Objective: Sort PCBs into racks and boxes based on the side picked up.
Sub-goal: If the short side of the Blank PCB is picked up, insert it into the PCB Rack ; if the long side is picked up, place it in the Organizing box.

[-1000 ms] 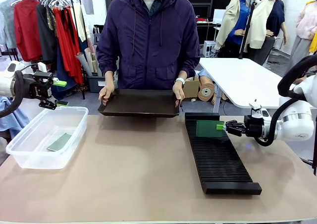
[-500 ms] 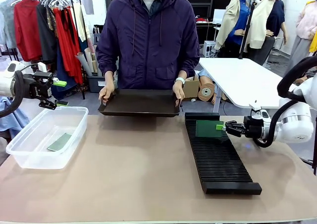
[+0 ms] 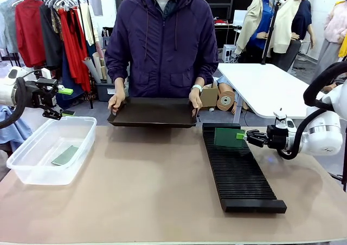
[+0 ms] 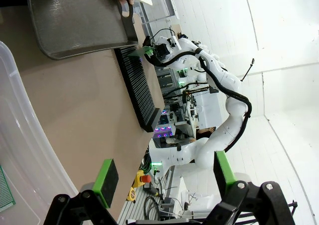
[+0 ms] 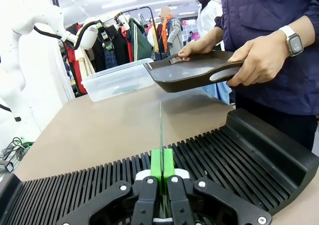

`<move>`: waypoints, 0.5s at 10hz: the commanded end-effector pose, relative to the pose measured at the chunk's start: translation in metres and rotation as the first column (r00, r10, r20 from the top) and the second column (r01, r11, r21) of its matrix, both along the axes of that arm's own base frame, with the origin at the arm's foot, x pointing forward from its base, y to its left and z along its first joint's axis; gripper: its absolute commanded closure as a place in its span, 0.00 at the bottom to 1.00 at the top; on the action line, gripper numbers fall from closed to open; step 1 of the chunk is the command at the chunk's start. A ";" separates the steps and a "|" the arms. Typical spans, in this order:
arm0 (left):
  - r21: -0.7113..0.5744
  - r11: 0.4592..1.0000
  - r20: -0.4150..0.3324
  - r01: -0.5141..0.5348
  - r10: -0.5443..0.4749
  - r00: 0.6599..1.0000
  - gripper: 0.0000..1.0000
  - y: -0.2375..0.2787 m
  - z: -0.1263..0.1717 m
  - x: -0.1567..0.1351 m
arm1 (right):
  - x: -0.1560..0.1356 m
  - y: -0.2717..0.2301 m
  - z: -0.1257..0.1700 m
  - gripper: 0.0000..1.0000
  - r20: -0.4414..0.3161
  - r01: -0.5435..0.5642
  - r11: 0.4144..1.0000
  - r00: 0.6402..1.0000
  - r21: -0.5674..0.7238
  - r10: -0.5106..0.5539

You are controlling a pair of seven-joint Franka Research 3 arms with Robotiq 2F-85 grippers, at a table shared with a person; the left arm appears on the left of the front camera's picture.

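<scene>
A PCB (image 3: 228, 137) stands on edge, clamped between the green pads of the right pincer (image 3: 242, 138), over the slots at the 12 o'clock end of the rack (image 3: 238, 174). I cannot tell whether its lower edge is seated in a slot. The rack lies lengthwise at about 3 o'clock on the tan tabletop (image 3: 146, 191).

At 9 o'clock sits the clear box (image 3: 32, 166), with a second PCB (image 3: 65, 155) flat on its floor. The left pincer (image 3: 65, 101) hangs over the box's far corner, jaws wide apart, holding nothing.

At 12 o'clock a person (image 3: 162, 44) holds a black tray (image 3: 153, 113) by both ends. Beyond are a clothes rail (image 3: 49, 28) at 10 o'clock and a white table (image 3: 265, 88) at 2 o'clock.
</scene>
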State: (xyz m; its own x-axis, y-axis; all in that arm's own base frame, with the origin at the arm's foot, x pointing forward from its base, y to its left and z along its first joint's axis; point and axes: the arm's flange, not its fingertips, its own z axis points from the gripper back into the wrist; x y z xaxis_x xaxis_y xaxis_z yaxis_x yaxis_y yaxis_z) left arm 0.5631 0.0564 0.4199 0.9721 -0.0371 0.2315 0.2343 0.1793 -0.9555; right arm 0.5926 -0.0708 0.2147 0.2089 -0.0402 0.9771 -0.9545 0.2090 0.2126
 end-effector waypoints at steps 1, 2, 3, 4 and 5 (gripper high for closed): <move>0.000 1.000 0.003 0.002 -0.002 1.000 0.00 0.001 0.002 0.000 | 0.005 0.000 0.001 1.00 0.032 0.012 1.000 0.999 0.024 -0.013; 0.000 1.000 0.003 0.002 -0.002 1.000 0.00 0.001 0.002 0.000 | 0.007 0.000 0.000 1.00 0.019 0.002 1.000 1.000 0.013 -0.002; 0.000 1.000 0.003 0.002 -0.002 1.000 0.00 0.001 0.002 0.000 | 0.009 0.001 -0.002 1.00 0.014 -0.007 1.000 1.000 0.007 0.007; 0.000 1.000 0.003 0.002 -0.002 1.000 0.00 0.001 0.002 0.000 | 0.011 0.001 -0.003 1.00 0.006 -0.014 1.000 1.000 -0.005 0.014; 0.000 1.000 0.003 0.002 -0.002 1.000 0.00 0.001 0.002 0.000 | 0.013 0.001 -0.003 1.00 0.001 -0.019 1.000 1.000 -0.017 0.019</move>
State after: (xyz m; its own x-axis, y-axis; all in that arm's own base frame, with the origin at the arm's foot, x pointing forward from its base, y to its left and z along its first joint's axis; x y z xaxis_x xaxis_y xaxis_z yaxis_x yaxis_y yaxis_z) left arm 0.5631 0.0564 0.4199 0.9721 -0.0371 0.2315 0.2344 0.1793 -0.9555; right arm 0.5970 -0.0703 0.2102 0.2089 -0.0347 0.9773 -0.9557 0.2049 0.2115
